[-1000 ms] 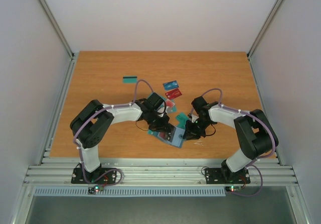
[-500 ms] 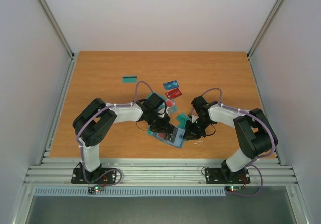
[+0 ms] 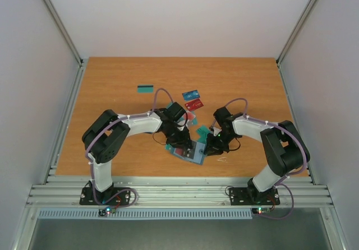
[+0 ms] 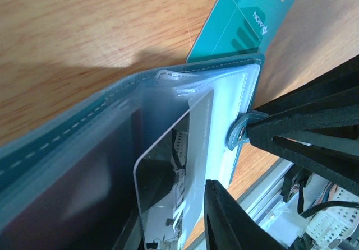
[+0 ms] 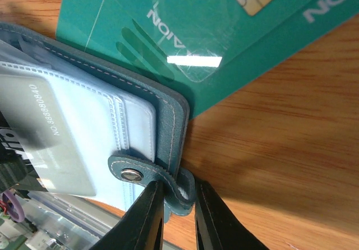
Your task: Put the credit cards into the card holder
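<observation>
From above, I have the card holder (image 3: 189,152) lying open by the near edge of the tabletop (image 3: 112,76), about midway along it, with the left gripper (image 3: 180,142) and right gripper (image 3: 208,148) meeting over it from either side. The loose credit cards (image 3: 194,103) lie further in, toward the middle.

On the left wrist camera, a pale card (image 4: 188,143) sits partway into the clear sleeve (image 4: 162,110), its lower end down by my finger. I cannot tell whether those jaws are clamping it or standing off it.

On the right wrist camera, my jaws are pinched on the holder's snap tab (image 5: 132,174). I judge this pins the holder flat so the card can slide home. A teal card (image 5: 213,31) lies partly under the holder.
</observation>
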